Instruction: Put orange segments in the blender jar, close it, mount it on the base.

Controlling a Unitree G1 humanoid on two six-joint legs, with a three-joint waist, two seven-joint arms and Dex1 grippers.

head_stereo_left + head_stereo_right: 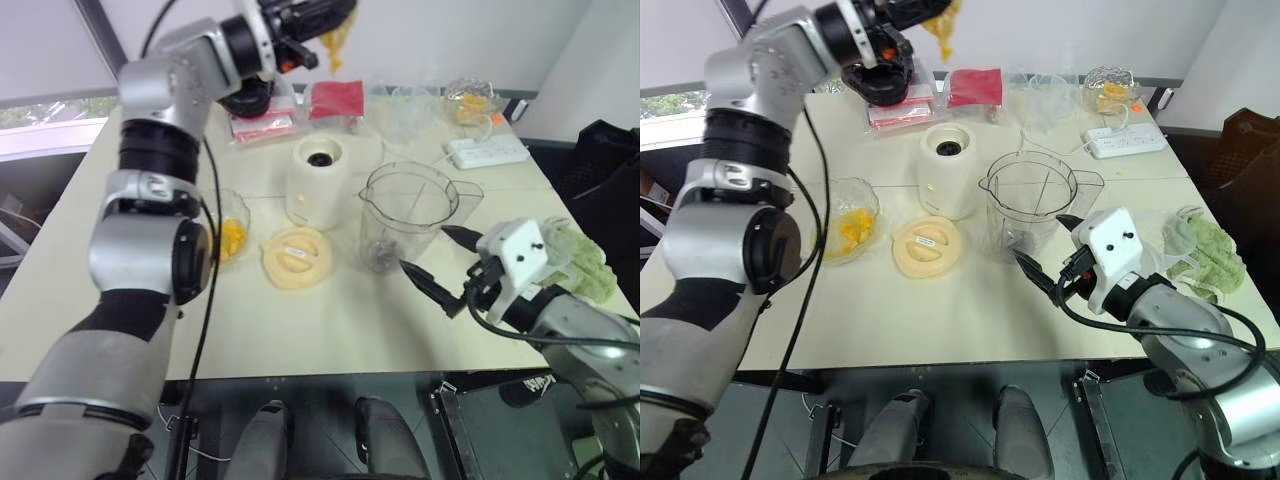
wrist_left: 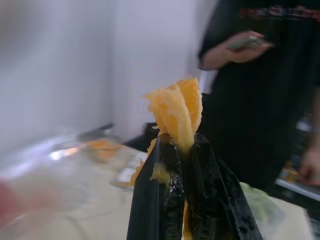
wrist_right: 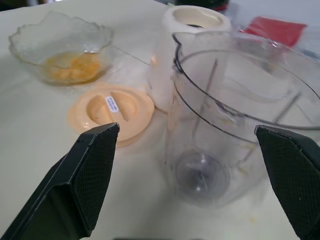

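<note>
My left claw [image 2: 182, 150] is raised high over the far worktop [image 1: 330, 330], clenched on an orange segment [image 2: 176, 112]. My right claw [image 1: 440, 265] hangs spread wide just beside the near right of the jar [image 1: 405, 215], which stands upright and open mid-worktop. The base [image 1: 319, 182] sits just left of the jar, the lid [image 1: 297, 258] lies near it, and a bowl [image 3: 62, 47] with more segments [image 1: 853, 228] lies further left.

The blender jar [image 3: 235, 125] is clear, glossy plastic; the base [image 1: 318, 182] beside it at 9 o'clock smooth cream plastic. The lid [image 3: 111, 112] looks matt pale yellow. The orange segments [image 2: 176, 112] are wet, fibrous pulp. The right gripper [image 3: 187, 185] fingers carry a fine textured black surface
</note>
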